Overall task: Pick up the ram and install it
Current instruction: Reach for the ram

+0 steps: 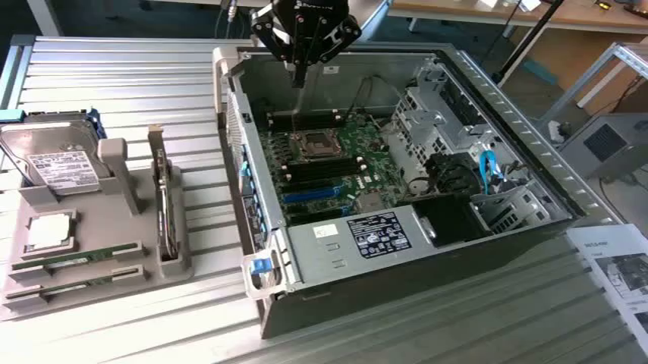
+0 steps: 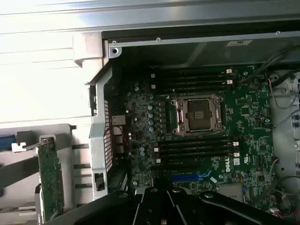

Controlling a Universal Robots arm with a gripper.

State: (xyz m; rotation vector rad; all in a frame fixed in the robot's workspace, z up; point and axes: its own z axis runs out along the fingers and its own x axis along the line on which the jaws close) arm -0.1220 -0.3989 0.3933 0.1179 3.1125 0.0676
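Two green ram sticks lie side by side at the front of the grey holder tray, at the exterior view's left. Neither is held. My gripper hangs over the back of the open computer case, far from the tray, with its fingers shut and nothing between them. In the wrist view the gripper points down at the green motherboard. Black memory slots run on both sides of the bare processor socket.
The tray also carries a silver hard drive, a processor chip and an upright expansion card. Inside the case are drive cages, cables and a power supply. A paper sheet lies at the right.
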